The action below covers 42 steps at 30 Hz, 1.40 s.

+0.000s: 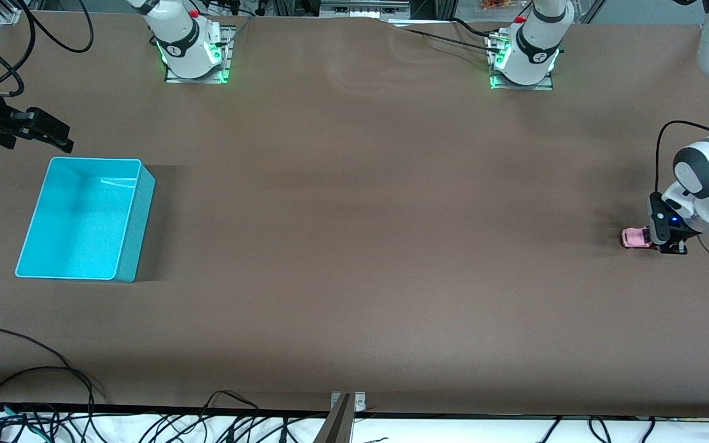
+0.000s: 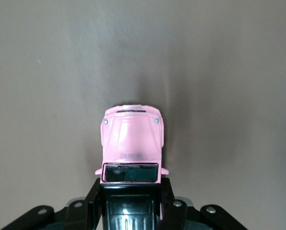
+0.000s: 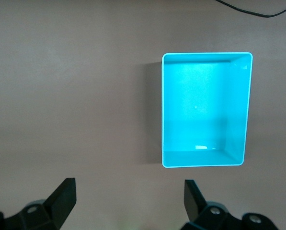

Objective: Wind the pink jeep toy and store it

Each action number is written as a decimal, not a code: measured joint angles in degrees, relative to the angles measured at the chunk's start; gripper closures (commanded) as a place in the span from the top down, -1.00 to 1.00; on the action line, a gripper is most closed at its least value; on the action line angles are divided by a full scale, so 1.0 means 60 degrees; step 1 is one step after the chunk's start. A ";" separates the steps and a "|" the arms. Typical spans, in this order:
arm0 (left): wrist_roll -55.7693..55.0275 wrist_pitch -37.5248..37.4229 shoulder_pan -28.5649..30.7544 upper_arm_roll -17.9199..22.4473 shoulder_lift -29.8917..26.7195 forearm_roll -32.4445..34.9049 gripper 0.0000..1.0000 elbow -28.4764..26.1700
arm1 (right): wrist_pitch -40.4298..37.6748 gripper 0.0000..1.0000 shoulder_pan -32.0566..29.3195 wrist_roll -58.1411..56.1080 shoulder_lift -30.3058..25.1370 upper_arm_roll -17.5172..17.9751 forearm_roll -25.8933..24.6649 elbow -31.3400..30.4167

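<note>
Gripping the pink jeep toy (image 2: 131,143) by its black rear, the left claw (image 2: 131,201) holds it low at the surface's (image 1: 354,246) left-arm end. The right claw (image 3: 128,199) waits spread wide above the turquoise bin (image 3: 245,110).

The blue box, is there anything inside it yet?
Empty. The turquoise bin shows only its bare floor in both the front and right wrist views. The pink jeep toy sits on the table, gripped by the left gripper.

The left gripper (image 1: 656,240) sits low at the table, fingers (image 2: 94,201) clamped on the pink jeep toy (image 1: 636,237); the right gripper (image 1: 53,136) waits raised, well apart from the jeep, jaws spread.
</note>
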 measured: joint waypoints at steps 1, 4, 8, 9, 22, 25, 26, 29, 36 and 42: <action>0.0040 0.0001 0.0042 0.0032 0.0005 0.0000 -1.00 0.0000 | 0.0000 1.00 -0.0001 0.0000 0.0000 0.0000 0.0000 0.0000; 0.0114 0.0078 0.0209 0.0096 0.0026 0.0000 -1.00 0.0001 | -0.0001 1.00 -0.0004 0.0000 0.0000 -0.0003 0.0000 0.0000; 0.0189 0.0236 0.0393 0.0104 0.0063 0.0000 -1.00 0.0017 | -0.0004 1.00 -0.0012 -0.0002 0.0000 -0.0020 0.0000 0.0000; 0.0200 0.0248 0.0411 0.0104 0.0068 0.0000 -1.00 0.0022 | -0.0007 1.00 -0.0014 -0.0002 0.0000 -0.0025 0.0000 0.0000; 0.0297 -0.0342 0.0270 0.0095 0.0162 0.0000 1.00 0.0220 | -0.0027 1.00 -0.0016 -0.0021 0.0000 -0.0064 0.0000 0.0000; 0.0298 -0.0883 0.0126 0.0092 0.0157 0.0000 1.00 0.0550 | -0.0028 1.00 -0.0016 -0.0021 0.0000 -0.0064 0.0000 0.0000; 0.0297 -0.1073 0.0084 0.0093 0.0151 0.0000 1.00 0.0668 | -0.0028 1.00 -0.0016 -0.0021 0.0000 -0.0064 0.0000 0.0000; 0.0296 -0.1831 -0.0012 0.0092 0.0063 0.0000 1.00 0.1076 | -0.0028 1.00 -0.0016 -0.0023 0.0001 -0.0064 0.0000 0.0000; 0.0296 -0.3757 -0.0120 0.0093 -0.0479 0.0000 1.00 0.2072 | -0.0030 1.00 -0.0016 -0.0032 0.0000 -0.0064 0.0000 0.0000; 0.0282 -0.4084 -0.0549 0.0086 -0.1414 -0.0001 1.00 0.2376 | -0.0032 1.00 -0.0016 -0.0032 0.0002 -0.0064 -0.0001 0.0000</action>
